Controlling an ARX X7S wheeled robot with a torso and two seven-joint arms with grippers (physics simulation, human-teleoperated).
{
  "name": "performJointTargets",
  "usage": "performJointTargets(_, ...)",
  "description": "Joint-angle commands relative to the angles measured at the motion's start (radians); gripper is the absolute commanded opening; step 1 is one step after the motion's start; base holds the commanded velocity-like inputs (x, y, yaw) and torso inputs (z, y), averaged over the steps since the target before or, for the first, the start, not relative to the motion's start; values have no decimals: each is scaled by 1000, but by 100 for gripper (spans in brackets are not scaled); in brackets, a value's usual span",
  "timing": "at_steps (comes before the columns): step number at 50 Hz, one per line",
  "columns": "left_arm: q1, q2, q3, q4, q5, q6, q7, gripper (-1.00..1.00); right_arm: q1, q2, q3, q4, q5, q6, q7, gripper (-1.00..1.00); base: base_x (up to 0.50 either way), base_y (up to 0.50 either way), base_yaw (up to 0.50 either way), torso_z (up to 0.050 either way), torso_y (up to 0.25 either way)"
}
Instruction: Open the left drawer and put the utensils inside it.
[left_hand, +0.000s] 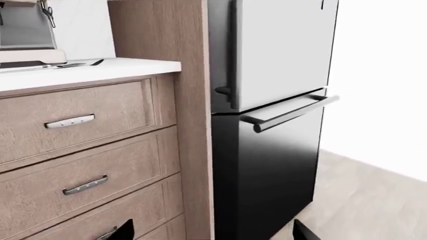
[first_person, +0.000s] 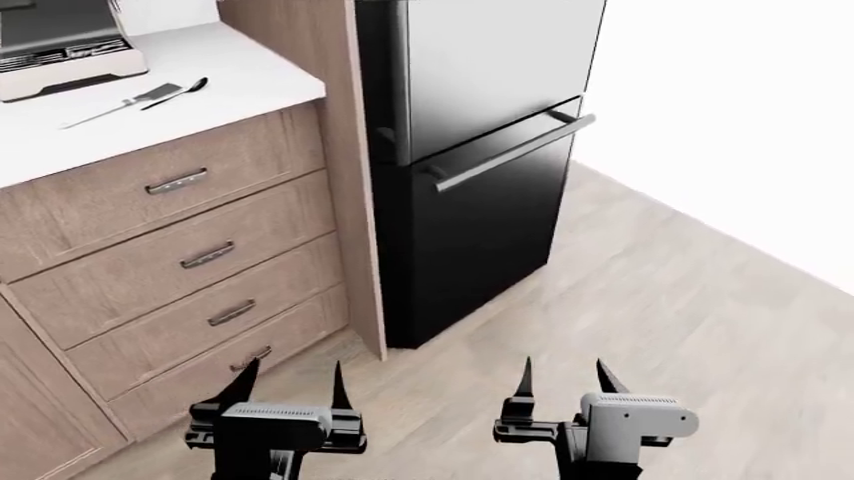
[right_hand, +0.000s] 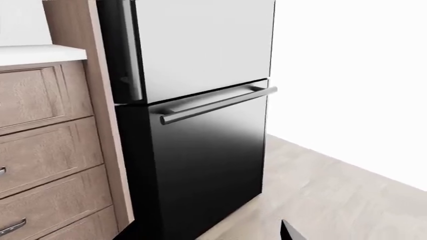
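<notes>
while the utensils (first_person: 140, 100) lie on the counter (first_person: 240, 75), both grippers' fingers (first_person: 336, 385) hang far below.

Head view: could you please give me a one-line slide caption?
Both open grippers, left and right, hover over floor before closed wood-grain drawers; utensils on white countertop.

Drawers to my left, fridge (first_person: 467, 150) to their right, both pincers low in front.

On the counter (first_person: 200, 90) I've got the spatula (first_person: 127, 104) and spoon (first_person: 180, 92) lying side by side, coffee machine (first_person: 60, 50) just behind them. Below sits a stack of four shut drawers, top drawer (first_person: 167, 185) directly under the utensils. Left pincer (first_person: 287, 385) and right pincer (first_person: 567, 380) hang over the floor (first_person: 667, 300).
</notes>
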Motion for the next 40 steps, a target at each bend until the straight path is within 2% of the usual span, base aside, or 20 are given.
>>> performJointTargets(1,1,-6,6,9,-3,-6,-7,100,2,4,-4,-6,5,5,7,100,-133,109,-500,0,0)
performJointTargets(24,-4,-13,18,1,-10,-6,-16,100,6,6,-10,8,11,0,21,100,-124,118,-500,0,0)
performJointTargets(33,-1,-19,24,25,-15,-28,-24,100,8,9,-10,2,11,17,38,100,-15,-13,0,0,0)
performJointTargets(36,-2,-68,39,250,-58,-272,-38,100,9,13,-11,-17,10,38,48,100,0,0,0,0,0)
performJointTargets(37,-36,-107,28,400,-98,-422,-63,100,9,15,-11,-26,10,44,51,100,0,0,0,0,0)
performJointTargets(39,-132,-138,-22,590,-255,-722,-86,100,11,19,-12,-38,17,66,52,100,0,0,0,0,0)
performJointTargets(40,-259,-147,-108,719,-405,-872,-129,100,18,28,-18,-56,22,110,50,100,0,0,0,0,0)
